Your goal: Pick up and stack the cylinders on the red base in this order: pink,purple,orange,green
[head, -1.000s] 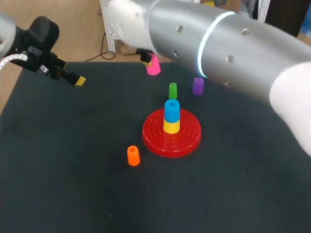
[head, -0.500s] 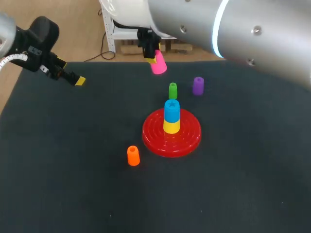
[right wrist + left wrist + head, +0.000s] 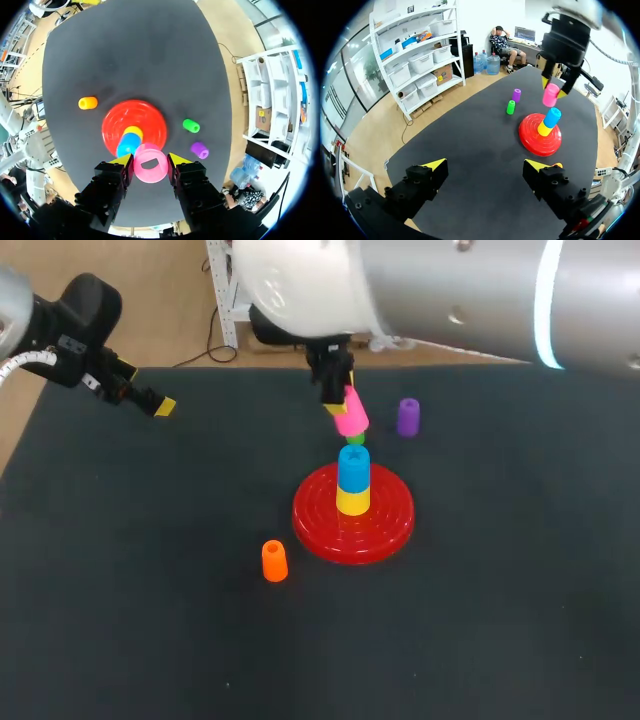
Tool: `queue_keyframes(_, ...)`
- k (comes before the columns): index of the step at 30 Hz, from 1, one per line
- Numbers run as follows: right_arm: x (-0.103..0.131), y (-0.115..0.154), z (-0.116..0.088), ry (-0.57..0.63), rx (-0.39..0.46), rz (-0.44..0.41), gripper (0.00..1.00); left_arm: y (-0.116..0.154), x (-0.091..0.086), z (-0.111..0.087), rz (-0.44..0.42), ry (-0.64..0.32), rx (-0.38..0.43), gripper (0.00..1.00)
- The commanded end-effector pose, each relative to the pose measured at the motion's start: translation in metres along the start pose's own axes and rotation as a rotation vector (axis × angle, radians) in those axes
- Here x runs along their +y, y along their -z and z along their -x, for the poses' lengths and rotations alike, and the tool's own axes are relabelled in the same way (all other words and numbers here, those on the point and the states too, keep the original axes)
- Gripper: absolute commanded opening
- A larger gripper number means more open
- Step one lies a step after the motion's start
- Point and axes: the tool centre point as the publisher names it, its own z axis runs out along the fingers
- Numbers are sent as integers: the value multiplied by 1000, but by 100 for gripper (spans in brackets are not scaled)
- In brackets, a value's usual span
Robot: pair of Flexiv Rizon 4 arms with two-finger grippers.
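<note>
The red base carries a yellow cylinder with a blue cylinder on top. My right gripper is shut on the pink cylinder, holding it tilted in the air just behind and above the blue one. In the right wrist view the pink cylinder sits between both fingers, over the edge of the red base. The purple cylinder stands behind the base to the right, and the orange cylinder to its front left. The green cylinder is nearly hidden in the head view. My left gripper hangs open and empty over the far left.
Dark mat covers the table. My right arm's large grey body spans the back right of the head view. Open mat lies in front of the base and across the left half.
My right gripper has carried the pink cylinder from the back of the table forward and to the right, to just above the blue cylinder. The left arm has not moved.
</note>
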Motion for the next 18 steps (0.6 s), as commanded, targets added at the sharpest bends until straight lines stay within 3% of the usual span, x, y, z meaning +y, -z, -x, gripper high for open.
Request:
queue_keyframes(1,20,-5,-14,-4,-515,-205,0,0,0,0,1,0,2,100)
queue_keyframes(9,29,-7,-6,12,-537,-198,0,0,0,0,1,0,2,100)
queue_keyframes(18,26,-20,-5,-39,-501,-147,0,0,0,0,1,0,2,100)
